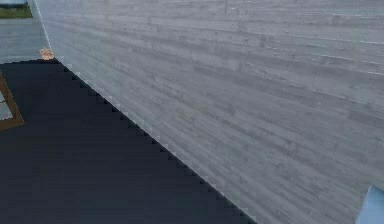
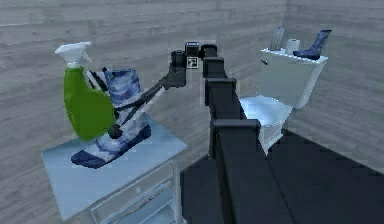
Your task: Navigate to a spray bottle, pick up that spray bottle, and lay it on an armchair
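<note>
Green spray bottle tilted near the white cabinet's far left corner, against a blue-and-white patterned thing. Gripper at its base; cannot tell whether holding anything. Likely light, stiff, slick plastic: best taken at the neck below the trigger.

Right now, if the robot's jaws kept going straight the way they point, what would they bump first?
Probably the green spray bottle over the white cabinet. The jaws point down toward its base, with a blue-and-white thing right beside it, so either could come first; depth is unclear.
</note>
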You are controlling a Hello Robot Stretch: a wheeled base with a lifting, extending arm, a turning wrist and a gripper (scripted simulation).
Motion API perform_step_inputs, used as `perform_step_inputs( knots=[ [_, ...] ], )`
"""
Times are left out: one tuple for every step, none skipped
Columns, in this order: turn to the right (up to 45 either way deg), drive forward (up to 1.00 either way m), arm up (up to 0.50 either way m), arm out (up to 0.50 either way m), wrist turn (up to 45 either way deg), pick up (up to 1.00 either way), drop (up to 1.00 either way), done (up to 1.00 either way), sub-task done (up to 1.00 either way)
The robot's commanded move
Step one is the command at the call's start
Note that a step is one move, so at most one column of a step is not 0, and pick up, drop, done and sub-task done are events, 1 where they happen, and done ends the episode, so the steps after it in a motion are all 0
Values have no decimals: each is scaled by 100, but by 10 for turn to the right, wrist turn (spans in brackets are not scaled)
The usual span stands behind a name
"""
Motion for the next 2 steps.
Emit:
perform_step_inputs(
  knots=[
    [0,0,0,0,-150,0,0,0,0],
    [0,0,0,-44,0,0,0,0,0]
  ],
)
